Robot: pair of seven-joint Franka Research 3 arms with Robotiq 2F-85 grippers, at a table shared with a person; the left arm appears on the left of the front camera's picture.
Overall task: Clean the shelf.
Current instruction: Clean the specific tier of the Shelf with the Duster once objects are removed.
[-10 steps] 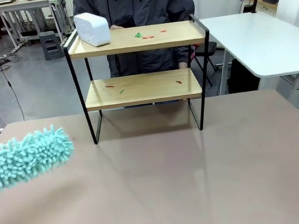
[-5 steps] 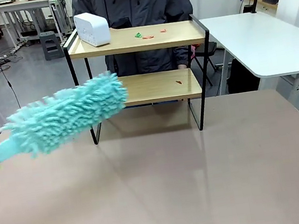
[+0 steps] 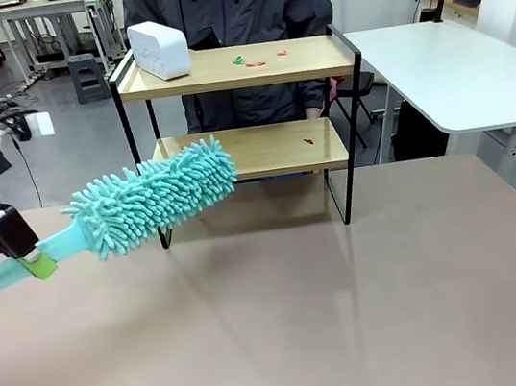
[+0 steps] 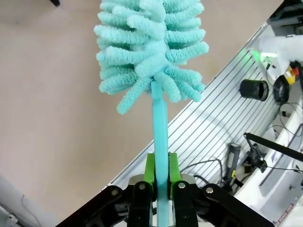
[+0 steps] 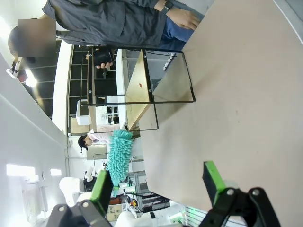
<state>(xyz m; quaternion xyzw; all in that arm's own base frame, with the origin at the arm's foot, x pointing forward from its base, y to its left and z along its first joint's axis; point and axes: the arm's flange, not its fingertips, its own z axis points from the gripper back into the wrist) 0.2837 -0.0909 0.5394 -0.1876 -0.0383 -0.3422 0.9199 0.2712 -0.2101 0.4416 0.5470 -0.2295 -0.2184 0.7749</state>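
Clamping the teal microfibre duster by its handle, the left claw sits left of the shelf, the duster's long axis aimed at the lower board's left end.

Front camera, fixed at robot's side, looks across brown table toward shelf and person at far edge. Left wrist camera sits close, sighting along left gripper up teal duster, table beneath. Right wrist camera, rolled sideways, looks past right gripper from farther back. All three share duster and table; front and right wrist views share shelf, person.
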